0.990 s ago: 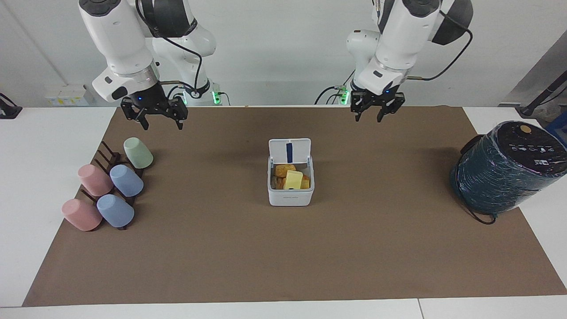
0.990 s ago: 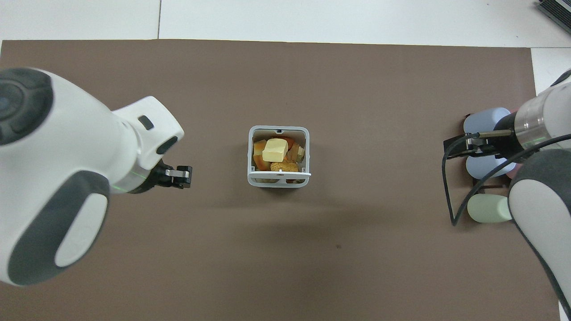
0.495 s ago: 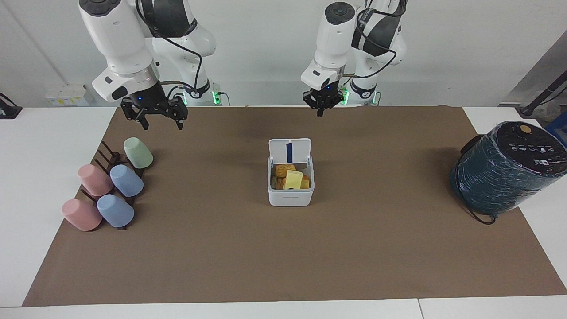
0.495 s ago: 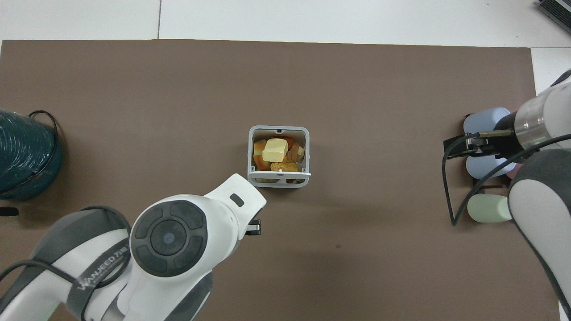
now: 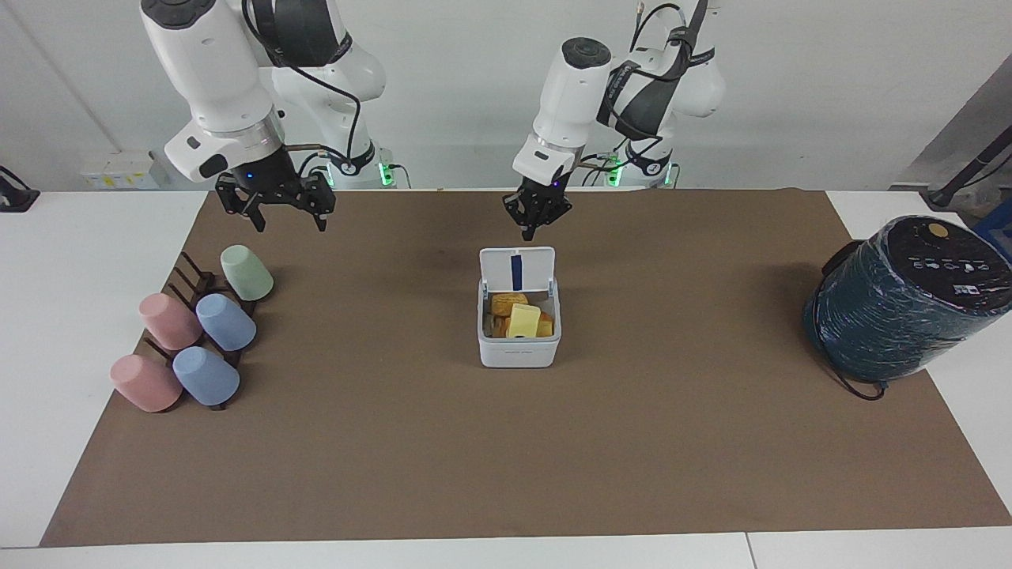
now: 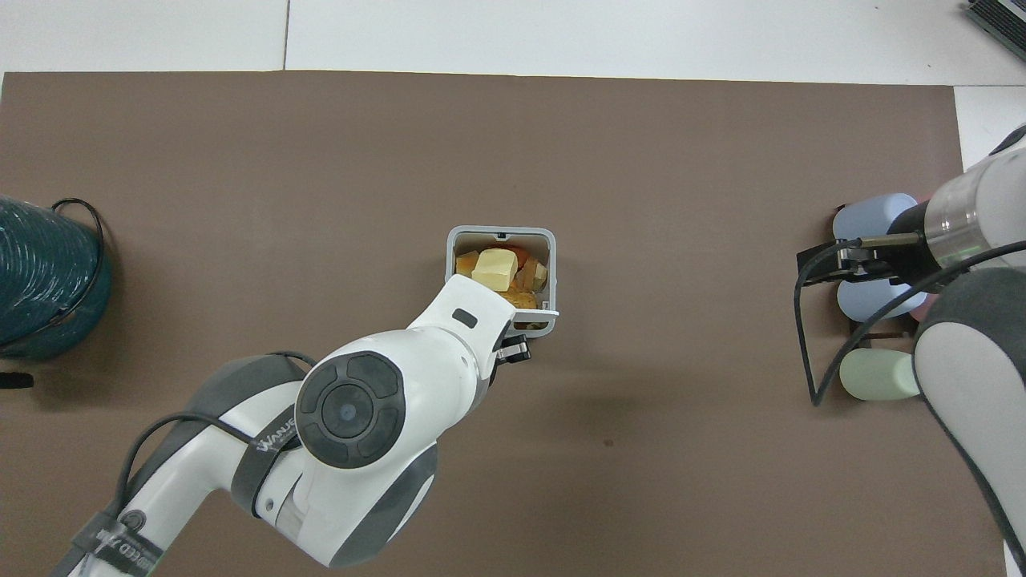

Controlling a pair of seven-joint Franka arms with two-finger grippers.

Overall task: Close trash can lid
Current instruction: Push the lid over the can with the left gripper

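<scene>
End effector [image 5: 536, 221] of the left arm: pointing down over the brown mat [image 5: 395, 474], just on the robots' side of the lid [image 5: 518, 269], tip close above the lid's top edge with a thin gap showing in the facing view. Holding nothing; almost fully closed. From overhead, wrist covering the near wall of the trash can [image 5: 518, 352].

End effector [image 5: 288, 221] of the right arm: spread wide, empty, waiting in the air over the mat's end by the cup rack [image 5: 194, 280].

Nearest the robots among the cups: a green cup [image 5: 247, 273], lying tilted on the dark rack toward the right arm's end of the tabletop [image 5: 79, 276]. Farther out on the same rack: two blue cups [image 5: 225, 322] and two pink cups [image 5: 168, 320], side by side in pairs, each pink one at the outer side.

At mid-mat, well apart from the rack: the trash can, white and square. Lid standing upright and open, hinged on the wall nearer the robots, blue strip on its underside turned away from them. Inside, a pale yellow block [image 5: 523, 320] on top of brown and orange scraps, filling the can close to the rim.

Toward the left arm's end, at the mat's edge: a large teal wrapped cylinder [image 5: 901, 308] with a black top, leaning, a dark cable looping at its base.
</scene>
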